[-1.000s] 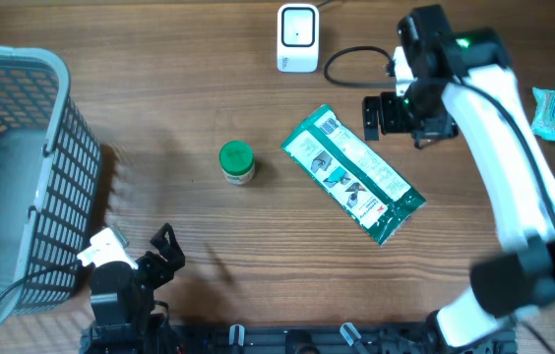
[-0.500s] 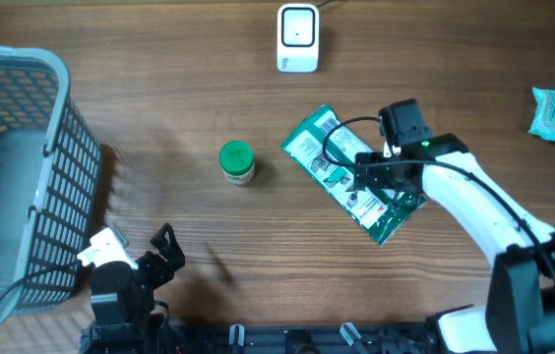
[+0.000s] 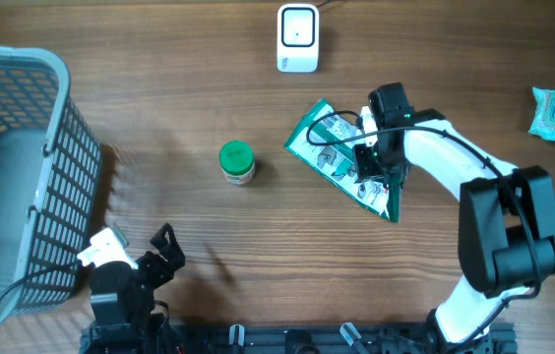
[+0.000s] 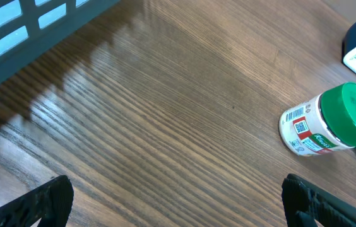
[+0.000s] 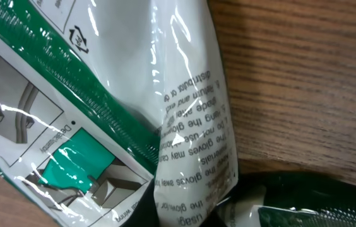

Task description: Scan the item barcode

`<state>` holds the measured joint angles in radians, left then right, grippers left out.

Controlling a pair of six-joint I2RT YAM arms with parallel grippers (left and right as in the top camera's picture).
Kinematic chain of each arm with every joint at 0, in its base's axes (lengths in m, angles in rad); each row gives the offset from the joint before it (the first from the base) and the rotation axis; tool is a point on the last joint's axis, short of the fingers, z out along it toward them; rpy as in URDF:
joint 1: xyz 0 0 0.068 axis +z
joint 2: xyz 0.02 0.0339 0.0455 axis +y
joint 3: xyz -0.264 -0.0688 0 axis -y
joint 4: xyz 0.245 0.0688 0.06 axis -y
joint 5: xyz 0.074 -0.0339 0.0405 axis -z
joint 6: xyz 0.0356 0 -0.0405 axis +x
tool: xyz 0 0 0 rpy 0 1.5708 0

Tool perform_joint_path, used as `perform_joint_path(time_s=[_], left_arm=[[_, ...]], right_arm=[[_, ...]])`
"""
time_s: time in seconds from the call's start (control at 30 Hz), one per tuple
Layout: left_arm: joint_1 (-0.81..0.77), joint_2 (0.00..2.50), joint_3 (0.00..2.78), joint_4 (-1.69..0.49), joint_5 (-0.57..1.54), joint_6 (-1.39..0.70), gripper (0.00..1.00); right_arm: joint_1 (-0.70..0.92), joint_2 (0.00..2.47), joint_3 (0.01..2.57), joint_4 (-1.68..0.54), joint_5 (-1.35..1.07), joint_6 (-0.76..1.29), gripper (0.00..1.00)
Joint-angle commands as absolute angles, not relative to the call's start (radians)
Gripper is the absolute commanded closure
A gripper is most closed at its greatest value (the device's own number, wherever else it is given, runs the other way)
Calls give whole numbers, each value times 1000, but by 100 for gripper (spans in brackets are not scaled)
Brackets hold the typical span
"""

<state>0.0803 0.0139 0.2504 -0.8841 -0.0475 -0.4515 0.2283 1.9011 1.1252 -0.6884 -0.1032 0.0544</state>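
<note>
The right pincer (image 3: 372,169) is clenched on the green-and-white packet (image 3: 321,147), pressing down near its middle, right of the counter's (image 3: 258,256) centre. In the overhead view the packet lies slanted, its upper end toward the white scanner (image 3: 297,37) at the far edge and well apart from it. Its right side is drawn in under the arm. The right wrist view shows the glossy film (image 5: 190,113) bunched into a raised fold with printed lines running along it. A green band and a line drawing lie to the left, bare wood to the right.

The left pincer (image 3: 164,252) is released, its fingers spread wide at the near edge beside the grey basket (image 3: 31,61). A green-capped bottle (image 3: 237,162) stands upright between basket and packet, touching neither. A small teal pouch (image 3: 550,113) sits at the far right.
</note>
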Motion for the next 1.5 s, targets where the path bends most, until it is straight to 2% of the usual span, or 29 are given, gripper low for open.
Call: perform_joint_path(time_s=[0.0, 0.2, 0.4, 0.63, 0.9, 1.03, 1.07, 1.17, 1.23, 1.33, 1.47], left_arm=[[76, 7, 247, -884, -50, -457, 0], [76, 7, 247, -884, -50, -457, 0], [76, 7, 247, -884, -50, -457, 0], [76, 7, 247, -884, -50, -457, 0], [76, 7, 247, -884, -50, -457, 0], [76, 7, 247, -884, -50, -457, 0], [76, 7, 247, -884, -50, -457, 0], [76, 7, 247, -884, -50, -457, 0], [76, 7, 247, -884, -50, -457, 0], [76, 7, 247, -884, -50, -457, 0], [76, 7, 247, -884, -50, -457, 0]], right_arm=[[202, 2034, 1118, -769, -170, 28, 96], [203, 1890, 1337, -866, -256, 58, 96], [205, 1546, 1348, -906, -257, 40, 96], [205, 1221, 1348, -1065, -353, -132, 96], [207, 1189, 1348, -1015, -337, -80, 95], [272, 1298, 1348, -876, 106, 8, 95], [300, 1329, 1348, -870, 231, 13, 96], [418, 1423, 1348, -944, 766, 252, 96], [469, 1450, 1348, -946, 931, 292, 96], [525, 1494, 1348, -869, 1127, 258, 95], [536, 1615, 1348, -633, 1314, 17, 96]])
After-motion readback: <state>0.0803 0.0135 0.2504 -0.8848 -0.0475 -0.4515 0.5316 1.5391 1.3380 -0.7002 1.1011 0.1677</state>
